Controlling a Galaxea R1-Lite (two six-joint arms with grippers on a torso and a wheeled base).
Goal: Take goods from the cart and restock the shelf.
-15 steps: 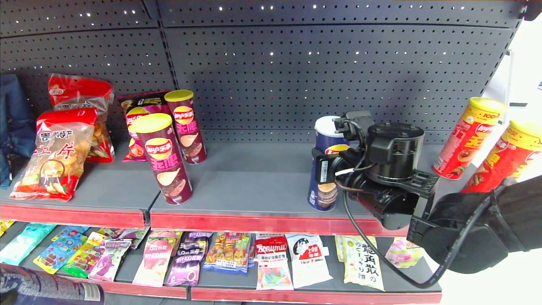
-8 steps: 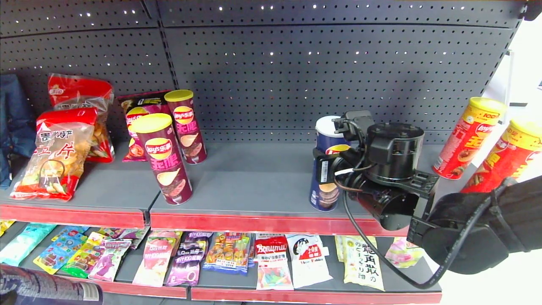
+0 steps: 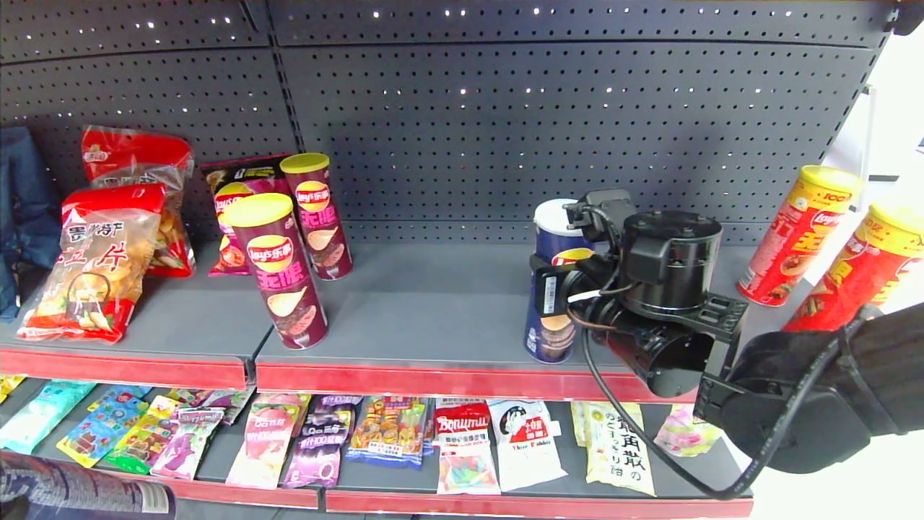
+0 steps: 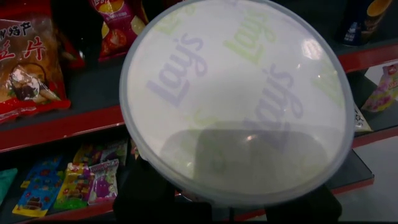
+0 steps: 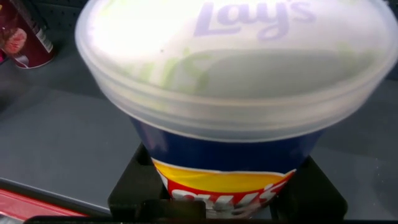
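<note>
holds a blue chip can [image 3: 552, 332] upright in the right gripper [image 3: 557, 285], fingers clamped on its sides below the clear lid [image 5: 236, 56]; has it over the upper shelf [image 3: 433, 310] near the red front edge, well apart from the maroon cans [image 3: 278, 267] at left and the red cans [image 3: 798, 238] at right; cannot tell whether its base touches the board; clamps a second can [image 4: 236, 106] in the left gripper [image 4: 224, 208], low before the shelf

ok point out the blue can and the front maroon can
blue can [image 3: 550, 336], head view, lower body near the base
front maroon can [image 3: 280, 280], head view, middle of the body
</note>
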